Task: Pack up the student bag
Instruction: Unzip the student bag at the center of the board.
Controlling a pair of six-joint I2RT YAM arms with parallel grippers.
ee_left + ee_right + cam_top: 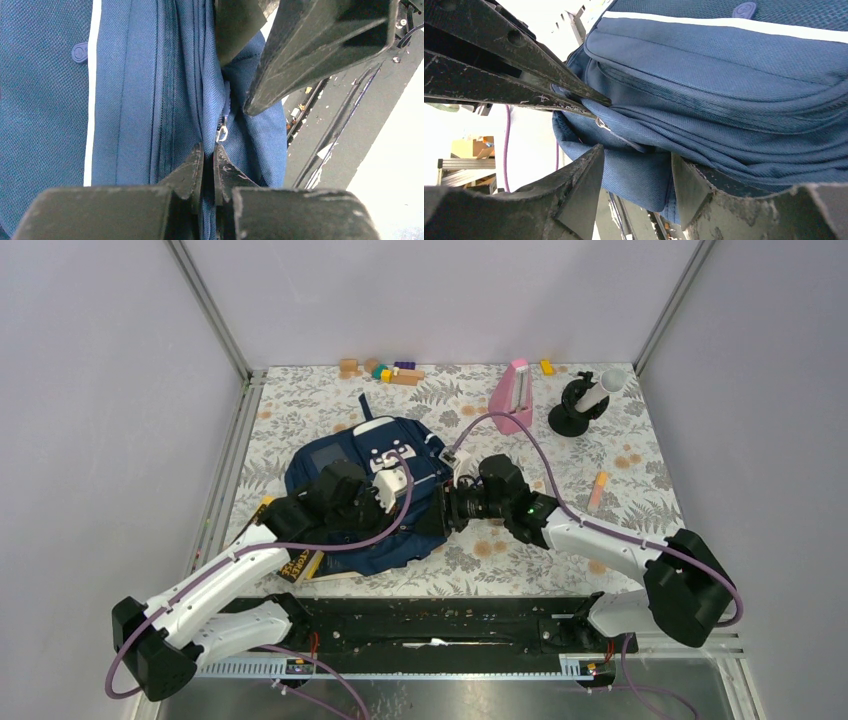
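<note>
Left of centre on the leaf-patterned counter (pixel 600 440) lies the student bag (pixel 315 480), with a yellow-and-black book (pixel 297 565) showing at its near left edge. Your left gripper (pixel 209 155) is pinched closed on the bag's fabric, just beside the zipper pull (pixel 222 133). Further right, your right gripper (pixel 636 151) stands partly spread, a fold of the bag's near edge between its fingers, close to the left gripper's tips.

book (pixel 299 566): yellow lettering on black, too small for you to read
student bag (pixel 415 535) white patch (pixel 379 428): dark marks, illegible
rubber tag (pixel 80 52): embossed logo, unreadable
</note>
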